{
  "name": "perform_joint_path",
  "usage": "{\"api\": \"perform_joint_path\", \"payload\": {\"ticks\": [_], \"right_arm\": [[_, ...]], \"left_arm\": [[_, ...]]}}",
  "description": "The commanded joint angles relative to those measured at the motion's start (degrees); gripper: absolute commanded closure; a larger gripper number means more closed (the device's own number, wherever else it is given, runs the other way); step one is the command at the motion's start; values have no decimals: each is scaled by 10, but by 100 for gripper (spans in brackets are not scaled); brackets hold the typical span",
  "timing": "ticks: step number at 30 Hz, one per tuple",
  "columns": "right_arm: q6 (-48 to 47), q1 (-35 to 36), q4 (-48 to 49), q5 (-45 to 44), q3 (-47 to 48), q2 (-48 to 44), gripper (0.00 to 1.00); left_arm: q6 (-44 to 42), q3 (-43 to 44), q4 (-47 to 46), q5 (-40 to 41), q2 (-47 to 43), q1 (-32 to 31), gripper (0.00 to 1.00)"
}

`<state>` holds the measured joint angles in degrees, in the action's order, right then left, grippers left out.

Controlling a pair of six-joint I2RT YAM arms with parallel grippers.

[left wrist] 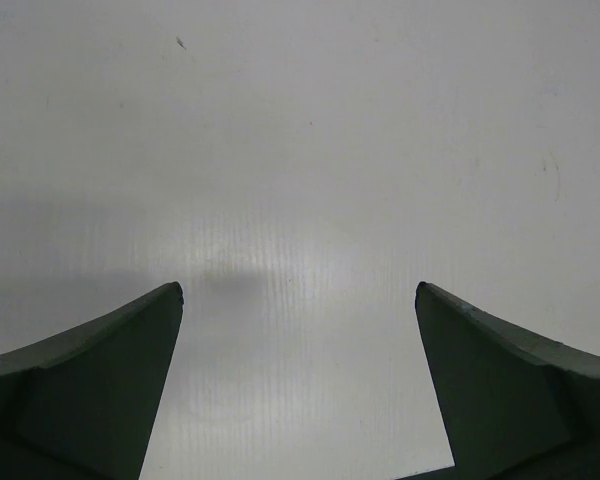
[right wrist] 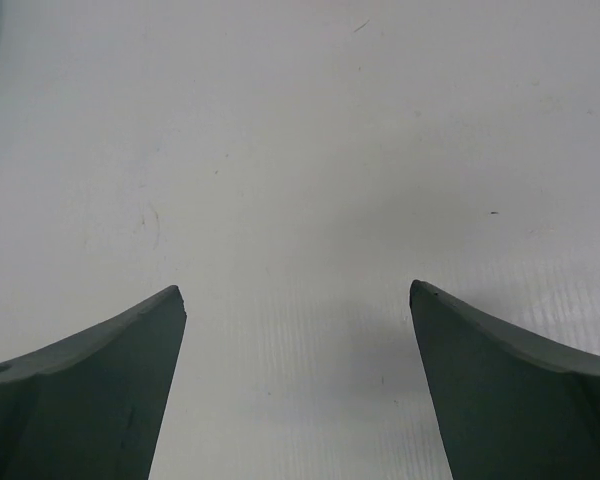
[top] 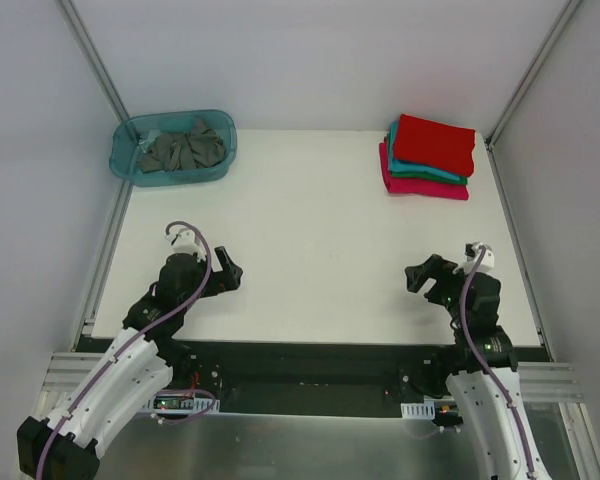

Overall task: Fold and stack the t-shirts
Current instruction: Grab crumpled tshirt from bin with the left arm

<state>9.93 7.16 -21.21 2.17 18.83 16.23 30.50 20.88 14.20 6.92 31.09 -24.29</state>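
Enclosure: a white matte table stood under soft, even light, bounded by plain pale walls at 9, 12 and 3 o'clock, with aluminium posts at 11 and 1 o'clock and a black strip and grey metal plate at 6 o'clock.

Crumpled dark grey cloth t-shirt: unfolded, bunched inside translucent teal plastic tub, at 11 o'clock. Folded red cloth t-shirt: seen atop stack at 1 o'clock. Folded teal t-shirt: sandwiched beneath it. Folded magenta-pink t-shirt: laid at bottom, edges roughly aligned.
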Motion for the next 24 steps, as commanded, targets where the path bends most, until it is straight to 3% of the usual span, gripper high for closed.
{"api": "perform_joint_path", "payload": {"ticks": [1, 8, 11, 16, 24], "right_arm": [[6, 2, 27, -4, -5, -33, 4], [1, 1, 61, 33, -29, -29, 4], [-5, 1, 61, 35, -23, -10, 4], [-13, 1, 59, 25, -16, 8, 4], [-22, 1, 60, 10, -2, 25, 4]], "left_arm": [[18, 34, -11, 7, 11, 2, 1], [17, 154, -14, 63, 119, 8, 1], [4, 222, -13, 61, 196, 39, 1], [-19, 388, -15, -44, 365, 155, 1], [-99, 681, 40, 6, 619, 205, 1]]}}
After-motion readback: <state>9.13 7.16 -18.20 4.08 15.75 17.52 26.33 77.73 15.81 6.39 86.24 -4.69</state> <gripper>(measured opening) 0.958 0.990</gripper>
